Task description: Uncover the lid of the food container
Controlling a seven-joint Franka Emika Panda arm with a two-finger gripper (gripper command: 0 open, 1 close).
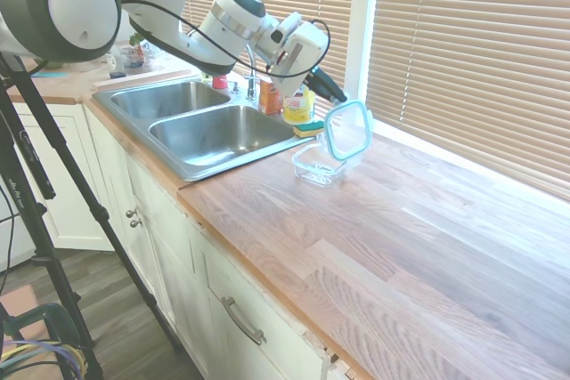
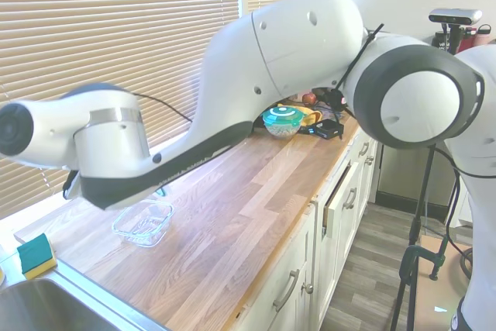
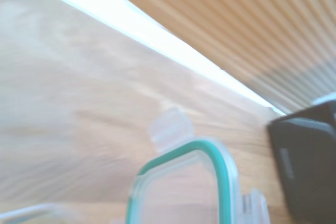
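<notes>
The lid (image 1: pixel 347 131), clear with a teal rim, hangs tilted nearly on edge in the air just above and behind the food container (image 1: pixel 316 166). My gripper (image 1: pixel 331 98) is shut on the lid's upper left corner, reaching in from over the sink. The container is a small clear dish standing uncovered on the wooden counter, and it also shows below the arm in the second exterior view (image 2: pixel 143 222). In the wrist view the lid (image 3: pixel 181 192) fills the lower middle with its tabs showing. The arm hides the lid in the second exterior view.
A steel double sink (image 1: pixel 223 131) lies left of the container, with a faucet (image 1: pixel 251 77), a yellow bottle (image 1: pixel 298 106) and a yellow-green sponge (image 1: pixel 309 128) at its back corner. Window blinds run close behind. A teal-lidded bowl (image 2: pixel 283 120) stands far down the counter.
</notes>
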